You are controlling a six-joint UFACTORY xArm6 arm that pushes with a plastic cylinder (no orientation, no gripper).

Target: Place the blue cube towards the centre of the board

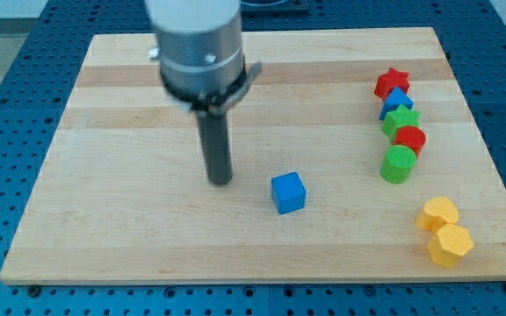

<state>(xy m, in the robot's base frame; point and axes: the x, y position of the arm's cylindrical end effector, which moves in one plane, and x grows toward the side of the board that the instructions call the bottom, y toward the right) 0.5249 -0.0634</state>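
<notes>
The blue cube (288,192) sits on the wooden board (104,105), a little below and right of the board's middle. My tip (221,181) rests on the board to the cube's left, about a cube's width and a half away, slightly higher in the view. It does not touch the cube. The rod rises from the tip to the grey arm body at the view's top.
At the view's right stands a column of blocks: a red star (392,82), a blue block (396,100), a green star (401,120), a red block (409,139) and a green cylinder (398,163). A yellow heart-shaped block and a yellow hexagonal block (437,213) (451,245) lie at the bottom right.
</notes>
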